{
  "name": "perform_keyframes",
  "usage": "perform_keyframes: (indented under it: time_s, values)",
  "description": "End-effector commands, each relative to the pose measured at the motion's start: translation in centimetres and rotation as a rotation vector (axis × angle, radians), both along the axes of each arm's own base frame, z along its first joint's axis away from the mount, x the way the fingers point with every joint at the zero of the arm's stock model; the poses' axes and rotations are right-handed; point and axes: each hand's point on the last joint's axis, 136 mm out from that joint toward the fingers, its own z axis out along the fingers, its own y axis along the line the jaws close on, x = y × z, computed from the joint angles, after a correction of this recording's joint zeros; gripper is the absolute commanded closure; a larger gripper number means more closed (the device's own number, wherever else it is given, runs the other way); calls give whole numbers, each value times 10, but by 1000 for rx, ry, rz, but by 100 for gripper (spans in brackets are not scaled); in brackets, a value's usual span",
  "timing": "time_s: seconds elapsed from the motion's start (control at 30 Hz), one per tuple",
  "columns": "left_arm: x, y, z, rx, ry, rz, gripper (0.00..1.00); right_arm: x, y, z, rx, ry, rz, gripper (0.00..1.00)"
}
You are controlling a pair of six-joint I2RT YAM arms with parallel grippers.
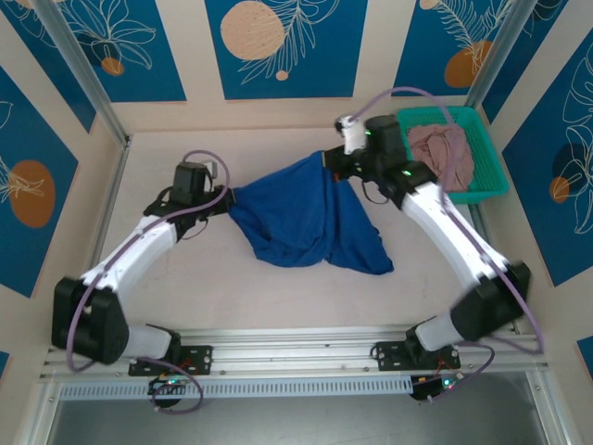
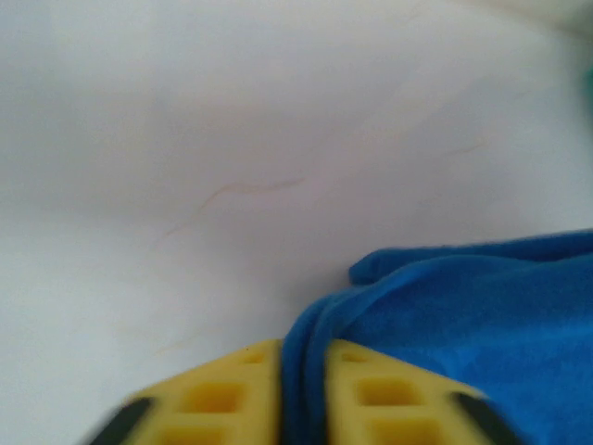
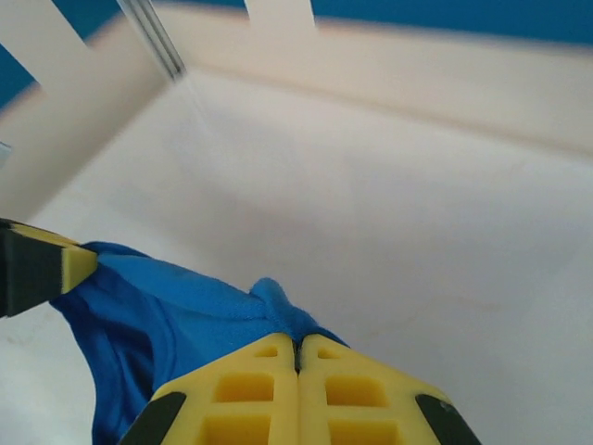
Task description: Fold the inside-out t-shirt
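Shirt (image 1: 306, 222) is strung between the two: left end effector (image 2: 304, 360) pinches its left edge, jaws narrow, and right end effector (image 3: 297, 345) is clamped tight on its far corner.

Left wrist view was soft throughout. Left gripper (image 2: 304, 362) fingers (image 2: 222, 394) were cut by the bottom edge, and the t-shirt (image 2: 463, 315) ran off right and bottom. Right wrist: right gripper (image 3: 297, 345) fingers (image 3: 250, 394) were also cut at the bottom. A black-and-yellow piece (image 3: 37, 264) touching the t-shirt's far end was cropped and couldn't be identified. Top view: both grippers' fingertips were hidden where they met the t-shirt. The right arm (image 1: 435, 209) covered the green basket (image 1: 482, 176) corner nearest the t-shirt.
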Motion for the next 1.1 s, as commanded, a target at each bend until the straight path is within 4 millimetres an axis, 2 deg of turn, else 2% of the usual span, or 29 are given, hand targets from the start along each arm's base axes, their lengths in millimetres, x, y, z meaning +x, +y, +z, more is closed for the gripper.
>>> perform_keyframes:
  time_s: [0.0,0.07,0.17,0.33,0.53,0.67,0.8,0.93,1.0,1.07]
  values:
    - [-2,31,-20,150,12,71,60,20,27,-26,3,71,52,100]
    - [-16,18,-19,90,-28,20,50,32,39,-52,-46,116,62,100]
    - [-44,-12,-22,-42,-57,-79,40,43,47,-76,-110,140,67,100]
    - [-76,-55,-46,-168,0,-220,38,48,47,-90,-127,156,59,100]
    - [-77,-109,-70,-225,60,-359,38,45,46,-91,-129,164,56,100]
    - [-66,-120,-85,-208,94,-354,40,42,44,-86,-128,156,57,100]
    - [-58,-122,-101,-176,127,-342,44,40,43,-83,-126,150,56,100]
    - [-52,-128,-111,-182,142,-350,53,38,44,-84,-121,151,61,100]
    - [-49,-132,-112,-193,145,-353,63,39,43,-85,-121,152,57,100]
    - [-48,-136,-109,-211,139,-363,79,40,43,-85,-119,155,52,100]
